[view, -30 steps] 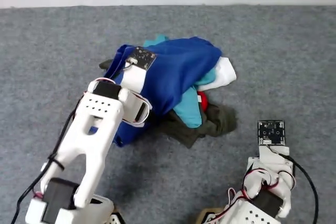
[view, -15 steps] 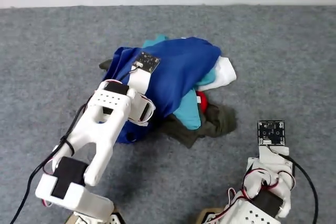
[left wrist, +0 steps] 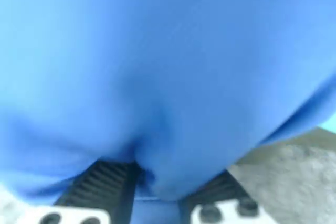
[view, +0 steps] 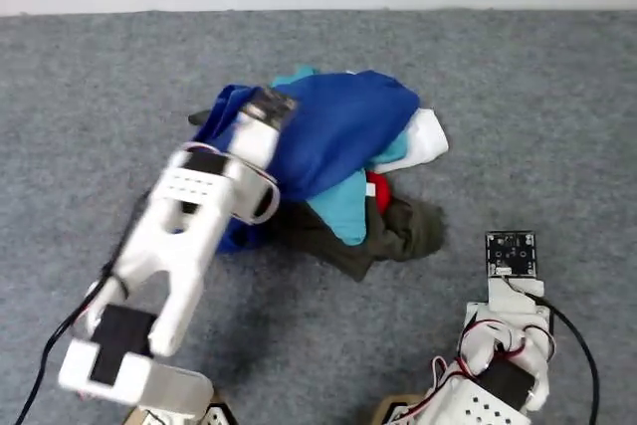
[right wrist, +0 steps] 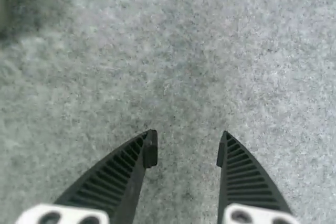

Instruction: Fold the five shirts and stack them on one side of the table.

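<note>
Grey carpet covers the table (view: 557, 97), and the shirts lie in one heap around its middle, nearer the far edge. Up top, the left gripper (left wrist: 160, 177) is pinched on a fold of the blue shirt (view: 338, 131), which drapes over the teal shirt (view: 343, 211), white shirt (view: 428, 136) and olive shirt (view: 398, 231). Meanwhile the right gripper (right wrist: 186, 150) hangs spread over bare carpet by the near right corner. Best play, by judgement: lift slowly so only the blue shirt comes free, then spread it flat on open carpet.

Left jaws' tips beneath blue shirt (left wrist: 157, 66)
</note>
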### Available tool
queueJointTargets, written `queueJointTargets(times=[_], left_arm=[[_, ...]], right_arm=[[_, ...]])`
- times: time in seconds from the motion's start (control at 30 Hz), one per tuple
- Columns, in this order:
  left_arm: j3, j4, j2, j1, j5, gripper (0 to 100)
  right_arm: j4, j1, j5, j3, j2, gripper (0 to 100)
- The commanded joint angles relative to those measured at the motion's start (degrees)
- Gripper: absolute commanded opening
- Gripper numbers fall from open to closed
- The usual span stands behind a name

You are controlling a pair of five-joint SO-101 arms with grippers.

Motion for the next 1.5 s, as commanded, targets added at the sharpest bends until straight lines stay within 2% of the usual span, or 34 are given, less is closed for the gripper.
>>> queueJointTargets(times=[0.0, 0.27, 0.4, 0.53, 0.7, 0.93, 1.07, 1.17, 1.27, 1.47], left_arm=[[-4.00, -1.14, -10.29, -9.67, -0.70, 1], [-4.00, -1.49, -26.90, -29.27, -0.70, 1], [-3.65, -4.75, -32.18, -37.54, -0.44, 1], [-3.65, -7.03, -36.13, -43.16, -0.35, 1], [-3.65, -7.12, -38.68, -46.77, -0.35, 1], [-3.65, -6.86, -38.95, -47.65, -0.09, 1], [-4.00, -1.85, -38.95, -42.02, 3.43, 2], [-3.82, 4.84, -38.51, -36.66, 3.43, 12], [-4.00, 10.37, -38.59, -34.11, 3.43, 24], [-4.09, 15.65, -39.03, -33.76, 3.34, 33]], right_arm=[[-0.31, 0.75, 0.70, 0.70, -0.57, 20.1], [-0.31, 0.75, 0.70, 0.70, -0.57, 20.1], [-0.31, 0.66, 0.70, 0.70, -0.57, 20.1], [-0.31, 0.66, 0.70, 0.70, -0.57, 20.1], [-0.31, 0.66, 0.70, 0.70, -0.57, 20.1], [-0.31, 0.66, 0.70, 0.79, -0.57, 20.1], [-0.31, 0.66, 0.70, 0.79, -0.57, 20.1], [-0.31, 0.66, 0.70, 0.79, -0.57, 20.1], [-0.31, 0.66, 0.70, 0.79, -0.57, 20.1], [-0.31, 0.66, 0.70, 0.79, -0.57, 20.1]])
